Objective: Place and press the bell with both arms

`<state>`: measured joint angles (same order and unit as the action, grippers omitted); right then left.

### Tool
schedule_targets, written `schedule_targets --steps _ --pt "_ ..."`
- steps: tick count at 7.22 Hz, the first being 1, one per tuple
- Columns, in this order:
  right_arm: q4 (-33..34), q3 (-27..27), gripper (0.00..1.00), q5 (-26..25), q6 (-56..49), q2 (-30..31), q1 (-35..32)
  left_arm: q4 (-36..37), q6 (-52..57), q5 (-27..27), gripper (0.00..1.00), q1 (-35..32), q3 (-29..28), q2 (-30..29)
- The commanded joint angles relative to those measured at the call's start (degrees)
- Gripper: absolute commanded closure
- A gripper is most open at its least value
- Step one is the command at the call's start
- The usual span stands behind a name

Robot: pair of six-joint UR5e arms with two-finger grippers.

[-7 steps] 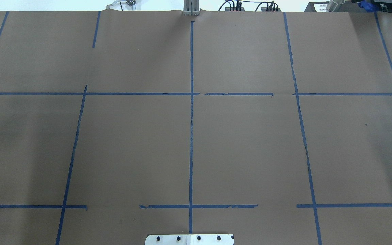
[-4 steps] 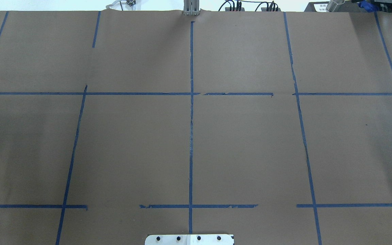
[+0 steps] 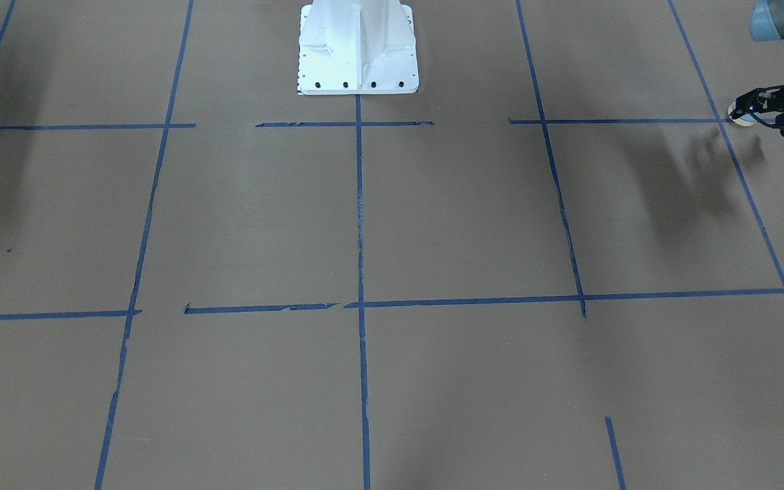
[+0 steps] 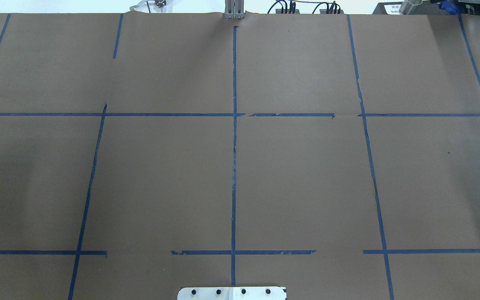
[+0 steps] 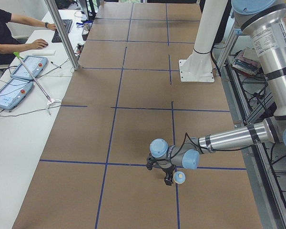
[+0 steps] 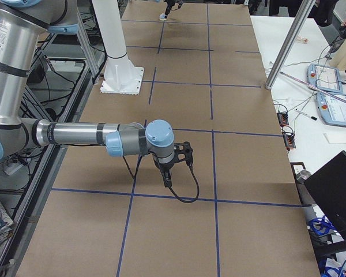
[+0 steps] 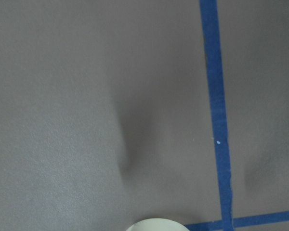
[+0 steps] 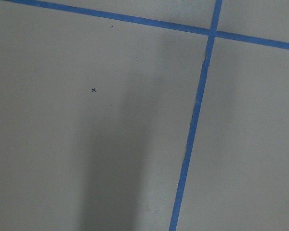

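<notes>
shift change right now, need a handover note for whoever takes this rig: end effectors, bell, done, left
Left end effector: open beside the bell, tilted above the table near its left end, beside a tape crossing.
Right end effector: hangs over the table's right end; open or shut cannot be told.
Done: left end effector is down by the bell.
Left: grasp the bell and place it, then press its button.
</notes>
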<state>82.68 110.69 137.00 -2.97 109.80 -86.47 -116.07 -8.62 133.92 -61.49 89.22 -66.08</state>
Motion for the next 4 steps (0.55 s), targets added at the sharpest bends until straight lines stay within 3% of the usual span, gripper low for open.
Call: schedule_targets --steps 1,4 --pt "-0.07 0.23 0.0 0.02 -0.01 -0.03 0.08 -2.48 -0.17 0.03 0.0 2.59 -1.85 0.42" --pt "0.02 0.93 0.0 0.02 0.07 0.06 0.08 -3.63 -0.43 0.12 0.0 2.69 -2.82 1.48"
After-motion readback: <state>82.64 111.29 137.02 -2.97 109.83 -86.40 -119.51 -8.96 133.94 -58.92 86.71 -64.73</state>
